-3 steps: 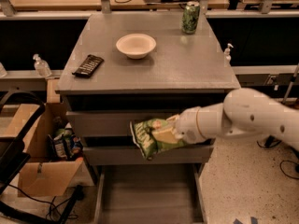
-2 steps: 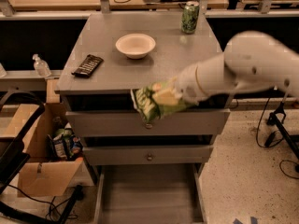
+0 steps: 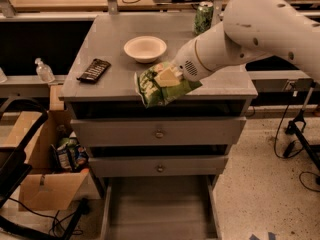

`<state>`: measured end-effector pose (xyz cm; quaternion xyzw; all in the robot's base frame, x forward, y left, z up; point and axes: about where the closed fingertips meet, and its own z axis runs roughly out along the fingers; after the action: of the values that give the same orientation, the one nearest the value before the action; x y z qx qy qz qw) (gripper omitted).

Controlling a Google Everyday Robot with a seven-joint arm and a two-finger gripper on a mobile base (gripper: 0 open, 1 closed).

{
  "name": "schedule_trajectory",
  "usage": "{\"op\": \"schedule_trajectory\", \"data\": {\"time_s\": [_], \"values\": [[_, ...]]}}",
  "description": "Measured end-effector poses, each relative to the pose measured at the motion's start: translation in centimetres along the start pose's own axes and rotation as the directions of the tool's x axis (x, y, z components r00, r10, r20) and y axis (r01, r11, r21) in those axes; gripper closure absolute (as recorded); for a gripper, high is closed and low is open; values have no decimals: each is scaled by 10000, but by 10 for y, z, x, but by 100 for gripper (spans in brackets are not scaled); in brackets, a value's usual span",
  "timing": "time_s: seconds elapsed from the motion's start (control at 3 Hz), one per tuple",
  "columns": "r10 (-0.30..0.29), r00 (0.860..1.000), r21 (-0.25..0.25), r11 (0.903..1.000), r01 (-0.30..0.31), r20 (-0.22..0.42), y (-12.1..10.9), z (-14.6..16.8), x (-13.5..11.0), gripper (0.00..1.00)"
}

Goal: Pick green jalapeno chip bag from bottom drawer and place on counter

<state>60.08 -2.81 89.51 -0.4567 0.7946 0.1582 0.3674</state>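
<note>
Gripper (image 3: 167, 77) at counter (image 3: 115, 44) front edge, fingers clamped on green jalapeno chip bag (image 3: 156, 90). Bag overhangs edge, 5 o'clock from white bowl (image 3: 145, 48). Bottom drawer (image 3: 160, 209) open below. Judgement: shift bag toward 12 o'clock, inside edge, short of bowl and remote (image 3: 93, 70); lower until flat, then release.

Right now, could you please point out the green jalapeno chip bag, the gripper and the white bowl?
green jalapeno chip bag (image 3: 151, 92): camera view, wrinkled green front.
gripper (image 3: 167, 77): camera view, between fingertips clamping the bag, over the counter (image 3: 115, 41) edge.
white bowl (image 3: 145, 48): camera view, inner hollow.
</note>
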Motion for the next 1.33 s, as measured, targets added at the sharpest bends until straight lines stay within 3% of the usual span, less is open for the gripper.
{"op": "schedule_trajectory", "data": {"time_s": [0.33,0.67,1.33], "values": [[10,10000,167,9999,-10,42,-7,-2,-4,100],[-28,10000,542,9985,29,-21,-42,-16,-14,100],[-89,9940,1529,9882,-79,1093,-141,-52,-51,100]]}}
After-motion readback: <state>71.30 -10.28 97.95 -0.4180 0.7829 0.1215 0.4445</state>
